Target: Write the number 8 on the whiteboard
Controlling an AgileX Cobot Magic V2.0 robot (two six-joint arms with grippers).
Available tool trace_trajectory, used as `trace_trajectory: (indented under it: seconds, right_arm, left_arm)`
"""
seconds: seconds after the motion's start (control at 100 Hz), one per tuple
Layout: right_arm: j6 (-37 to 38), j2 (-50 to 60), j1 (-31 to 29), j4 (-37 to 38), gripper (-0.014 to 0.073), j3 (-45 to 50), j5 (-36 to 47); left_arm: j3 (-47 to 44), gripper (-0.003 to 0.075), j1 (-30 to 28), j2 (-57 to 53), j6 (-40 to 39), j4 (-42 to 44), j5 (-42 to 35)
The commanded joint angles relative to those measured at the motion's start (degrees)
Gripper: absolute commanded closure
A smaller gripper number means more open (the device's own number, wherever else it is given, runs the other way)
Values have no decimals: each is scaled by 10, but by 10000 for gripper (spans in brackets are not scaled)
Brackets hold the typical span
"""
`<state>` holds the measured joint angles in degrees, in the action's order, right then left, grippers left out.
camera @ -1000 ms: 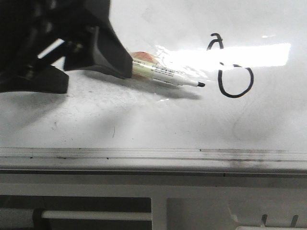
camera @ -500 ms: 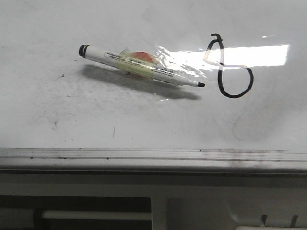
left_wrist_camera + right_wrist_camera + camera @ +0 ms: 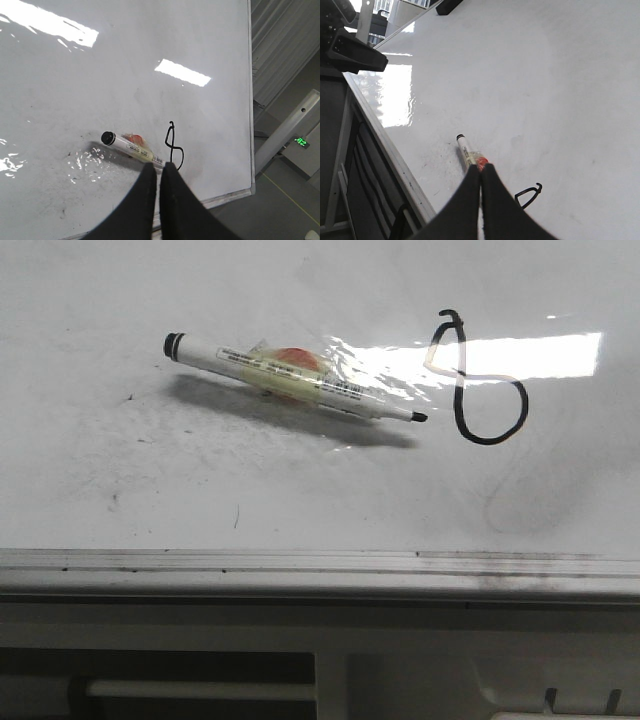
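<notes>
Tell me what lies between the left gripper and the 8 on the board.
In the left wrist view, only the marker lies near that line, flat on the whiteboard; its tip end passes behind the shut left gripper, just short of the number 8.

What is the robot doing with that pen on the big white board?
Right now nothing is holding the marker. It lies uncapped on the whiteboard, its black tip pointing toward the number 8, which is already drawn, a bit wobbly. Both wrist views show the left gripper and the right gripper up above the board with their jaws shut and empty. The writing looks finished.
</notes>
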<state>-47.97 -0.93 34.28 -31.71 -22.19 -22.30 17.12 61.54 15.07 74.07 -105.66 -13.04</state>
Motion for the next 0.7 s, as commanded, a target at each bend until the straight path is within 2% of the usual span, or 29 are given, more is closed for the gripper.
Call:
trace_trajectory:
  seconds: [0.0, 0.25, 0.31, 0.39, 0.49, 0.56, 0.69]
  right_arm:
    - [1, -7, -3, -3, 657, -12, 43]
    - [1, -7, -3, -3, 657, -12, 43]
    - [1, -7, -3, -3, 657, -12, 43]
    - [1, -7, -3, -3, 657, -12, 43]
    - [1, -7, -3, -3, 657, -12, 43]
    - [1, -7, -3, -3, 657, -12, 43]
    - [1, -7, -3, -3, 657, -12, 43]
  left_arm:
    - [15, 741, 3, 6, 1, -10, 18]
    - [11, 741, -1, 6, 1, -10, 22]
    - [11, 741, -12, 4, 1, 23, 20]
    - [4, 741, -39, 3, -1, 159, 42]
    - [-16, 741, -104, 3, -27, 354, 119]
    - [-28, 741, -164, 3, -116, 487, 154]
    - [-48, 741, -287, -13, -357, 727, 205]
